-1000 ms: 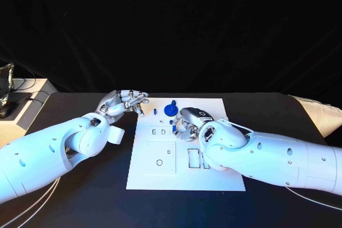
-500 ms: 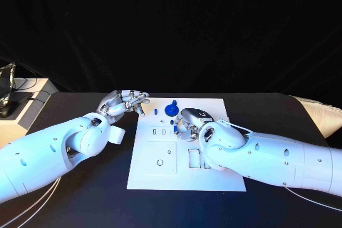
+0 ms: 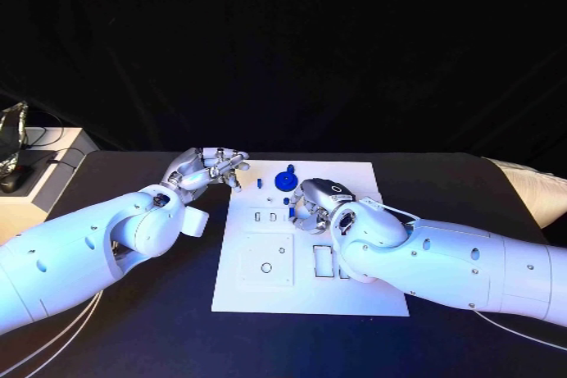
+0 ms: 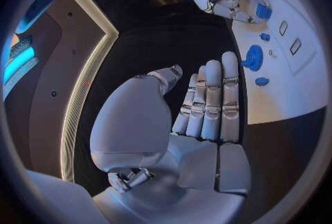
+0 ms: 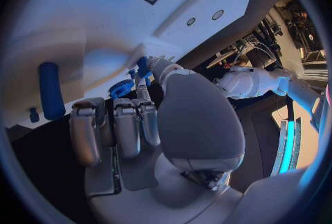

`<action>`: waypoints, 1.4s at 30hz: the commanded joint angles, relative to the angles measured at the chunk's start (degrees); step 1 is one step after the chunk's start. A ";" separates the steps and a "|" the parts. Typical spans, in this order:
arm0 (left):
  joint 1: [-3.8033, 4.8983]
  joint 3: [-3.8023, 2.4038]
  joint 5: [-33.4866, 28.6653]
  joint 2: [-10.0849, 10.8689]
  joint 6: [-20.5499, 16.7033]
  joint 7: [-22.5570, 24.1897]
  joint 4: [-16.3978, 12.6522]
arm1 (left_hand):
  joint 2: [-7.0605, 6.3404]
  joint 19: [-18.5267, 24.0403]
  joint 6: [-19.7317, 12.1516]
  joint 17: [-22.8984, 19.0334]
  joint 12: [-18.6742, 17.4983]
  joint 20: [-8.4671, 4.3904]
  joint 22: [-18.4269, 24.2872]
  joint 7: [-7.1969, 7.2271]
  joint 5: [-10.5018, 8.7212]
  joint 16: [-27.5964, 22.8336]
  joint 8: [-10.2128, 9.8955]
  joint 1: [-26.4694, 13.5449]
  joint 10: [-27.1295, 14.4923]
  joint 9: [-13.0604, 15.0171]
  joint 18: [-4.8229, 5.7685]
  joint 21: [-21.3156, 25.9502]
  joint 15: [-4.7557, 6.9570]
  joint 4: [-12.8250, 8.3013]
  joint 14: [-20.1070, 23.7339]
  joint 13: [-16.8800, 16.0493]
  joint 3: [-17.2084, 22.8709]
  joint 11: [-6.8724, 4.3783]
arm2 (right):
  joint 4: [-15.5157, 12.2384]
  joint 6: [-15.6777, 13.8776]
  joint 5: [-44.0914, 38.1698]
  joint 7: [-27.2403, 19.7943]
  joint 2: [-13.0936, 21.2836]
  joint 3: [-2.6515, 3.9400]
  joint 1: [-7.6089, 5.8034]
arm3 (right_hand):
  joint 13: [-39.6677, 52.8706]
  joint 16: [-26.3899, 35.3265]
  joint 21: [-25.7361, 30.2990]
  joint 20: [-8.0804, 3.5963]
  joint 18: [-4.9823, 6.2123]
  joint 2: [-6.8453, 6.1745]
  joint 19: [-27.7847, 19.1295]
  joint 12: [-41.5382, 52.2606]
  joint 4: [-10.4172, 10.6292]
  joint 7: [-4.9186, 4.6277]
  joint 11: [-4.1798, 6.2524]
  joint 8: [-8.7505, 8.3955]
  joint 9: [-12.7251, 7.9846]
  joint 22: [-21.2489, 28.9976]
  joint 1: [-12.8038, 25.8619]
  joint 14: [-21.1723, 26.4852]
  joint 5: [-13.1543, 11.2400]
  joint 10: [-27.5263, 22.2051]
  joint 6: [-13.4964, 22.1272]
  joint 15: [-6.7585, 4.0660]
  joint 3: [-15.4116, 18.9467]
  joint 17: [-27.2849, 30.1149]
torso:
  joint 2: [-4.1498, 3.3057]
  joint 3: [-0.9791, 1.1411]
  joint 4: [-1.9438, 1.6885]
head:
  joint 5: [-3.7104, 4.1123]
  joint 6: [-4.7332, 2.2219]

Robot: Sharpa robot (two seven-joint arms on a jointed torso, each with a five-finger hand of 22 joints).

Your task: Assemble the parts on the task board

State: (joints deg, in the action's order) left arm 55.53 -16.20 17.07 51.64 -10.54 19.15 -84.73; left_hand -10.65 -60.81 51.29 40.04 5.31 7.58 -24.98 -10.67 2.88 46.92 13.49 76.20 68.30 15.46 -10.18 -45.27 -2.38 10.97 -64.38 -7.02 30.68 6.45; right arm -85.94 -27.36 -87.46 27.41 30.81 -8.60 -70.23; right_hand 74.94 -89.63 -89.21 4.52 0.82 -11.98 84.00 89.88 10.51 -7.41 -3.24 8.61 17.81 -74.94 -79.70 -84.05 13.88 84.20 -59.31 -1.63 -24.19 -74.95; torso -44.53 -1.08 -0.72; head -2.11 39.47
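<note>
Blue cylinder [image 5: 50,97] beside right robot hand [image 5: 138,130].

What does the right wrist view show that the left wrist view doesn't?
Right wrist view alone: a blue cylinder lying on the task board, and the right hand from behind. Left wrist view alone: the left hand, fingers straight and holding nothing, over the black table beside the board. Both: the blue round part and the board.

Light: bluish, from above; white task board [image 3: 310,239] is the brightest area, backdrop black.
Shadows: soft, on the board beneath the right arm.
Glare: cyan strips at wrist-view rims.
Distortion: fisheye, board edges bend.
Focus: near robot hands soft.
</note>
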 commanded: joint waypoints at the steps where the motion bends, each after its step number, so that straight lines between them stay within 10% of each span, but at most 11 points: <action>1: -0.01 -0.03 0.11 -0.07 0.65 0.24 -0.09 | -0.01 0.44 -0.25 0.07 0.22 0.07 -0.07 -0.01 0.00 0.37 -0.14 -0.51 -0.25 0.05 -0.26 -0.39 -0.03 -0.16 -0.20 -0.07 -0.26 0.14 | 0.04 0.75 -0.77 -0.41 -0.07 -0.05 0.12 | 14.89 -0.37 -0.12 -0.27 -0.63 -0.10 5.65 -0.06 -0.06 -0.26 0.21 0.15 -0.02 -14.47 0.52 -5.95 0.08 5.65 0.37 -0.06 -0.17 -15.05 | 0.03 0.01 -0.02 | 0.03 0.04; 27: -0.02 -0.03 0.63 -0.09 0.83 -0.19 0.02 | -0.05 0.62 -0.13 0.12 0.43 0.09 -0.22 0.10 0.00 0.52 -0.08 -0.44 -0.39 0.20 -0.30 -0.69 0.02 -0.31 -0.16 -0.22 -0.29 0.08 | -1.19 -1.55 -0.46 -1.54 1.01 -0.05 0.14 | 12.65 -0.37 0.36 1.59 -0.50 -2.25 5.40 -2.54 0.22 -2.20 -1.50 -2.65 -1.26 -14.09 2.31 -5.95 -1.17 3.40 5.51 2.04 1.43 -15.05 | 0.03 -0.01 -0.12 | -0.06 0.13; 33: -0.03 -0.03 4.67 -0.17 1.01 -3.24 0.11 | -1.07 0.71 -0.96 0.85 2.22 0.00 -0.68 0.34 0.00 1.84 -0.44 -1.46 0.75 0.26 -0.32 -1.51 0.24 -0.08 -0.80 -1.27 -1.59 -0.26 | -3.70 -6.58 1.48 -3.73 3.71 0.19 -0.02 | 12.26 -0.37 0.44 2.51 -0.48 -0.58 5.38 -2.88 4.69 -3.14 -2.24 -4.53 -1.88 -14.07 -0.36 -5.95 -2.18 2.97 7.97 2.86 15.55 -15.05 | 0.23 0.06 0.02 | -0.40 -0.08; 36: -0.03 -0.03 7.60 -0.25 0.74 -5.67 0.03 | -1.30 0.48 -0.91 4.37 8.12 -0.42 -1.88 0.74 -0.19 6.51 0.83 -2.34 1.44 1.15 -0.29 -3.59 0.72 0.14 -2.11 -5.42 -4.36 -0.99 | -4.81 -9.19 4.83 -6.46 5.36 0.47 -0.58 | 12.21 -0.37 0.51 2.53 -0.46 -0.29 5.34 -2.92 6.09 -3.02 -2.35 -4.45 -1.84 -14.02 -1.23 -5.95 -2.69 2.92 7.78 2.86 17.82 -15.05 | 0.35 0.12 0.15 | -0.45 -0.21; 39: -0.03 -0.03 10.57 -0.49 0.68 -9.32 0.00 | -1.40 0.07 -0.83 16.28 22.00 -0.92 -4.00 1.15 0.20 18.22 5.23 -2.66 -1.47 3.68 -0.22 -7.09 1.53 0.57 -7.40 -16.11 -7.98 -1.58 | -5.67 -11.13 10.61 -10.82 7.26 0.80 -1.63 | 12.45 -0.37 0.55 2.43 -0.45 0.87 5.32 -2.64 6.22 -2.67 -2.08 -3.62 -1.50 -14.00 -0.59 -5.95 -2.60 3.17 6.37 2.69 18.75 -15.05 | 0.66 0.22 0.28 | -0.54 -0.35; 40: -0.02 -0.03 11.66 -0.61 0.81 -10.76 0.00 | -0.12 0.58 -3.03 20.13 33.04 -1.40 -5.56 1.69 -0.18 22.06 8.60 -1.77 -8.55 5.96 -0.30 -9.49 1.65 1.37 -8.71 -25.10 -8.57 -2.21 | -5.84 -11.42 12.91 -12.42 7.89 0.90 -2.08 | 12.59 -0.37 0.52 2.32 -0.46 1.31 5.34 -2.48 6.17 -2.44 -1.89 -3.08 -1.30 -14.02 -0.54 -5.95 -2.35 3.32 5.66 2.54 18.73 -15.05 | 0.78 0.27 0.31 | -0.58 -0.37; 42: -0.01 -0.03 13.73 -0.82 0.99 -13.33 -0.04 | 0.85 -3.27 -2.04 26.92 39.17 -1.47 -13.01 2.01 0.03 27.60 11.36 -4.06 -6.53 7.50 0.78 -14.92 1.95 3.83 -13.28 -28.65 -9.29 -2.32 | -6.01 -11.46 16.71 -14.99 8.91 1.02 -2.86 | 12.80 -0.37 0.52 2.10 -0.46 1.91 5.35 -2.25 6.12 -2.07 -1.57 -2.18 -0.96 -14.03 -0.42 -5.95 -2.17 3.54 4.66 2.27 18.60 -15.05 | 1.05 0.39 0.38 | -0.61 -0.41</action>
State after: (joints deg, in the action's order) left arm 55.50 -16.20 25.01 51.04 -10.50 11.92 -84.60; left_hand -9.93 -64.41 49.33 66.95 43.95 6.00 -38.47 -8.64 2.88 74.42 24.90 72.32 62.01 23.03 -9.64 -60.43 -0.34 14.67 -77.74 -35.21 21.51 4.09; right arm -91.70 -35.46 -79.36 19.72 39.40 -7.64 -72.82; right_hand 74.91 -89.63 -88.99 6.59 0.82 -10.55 84.00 87.42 16.70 -9.54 -5.18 6.40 16.83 -74.91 -79.98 -84.02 11.54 84.08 -54.56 0.82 -5.67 -74.93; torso -43.91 -0.87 -0.52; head -2.65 39.14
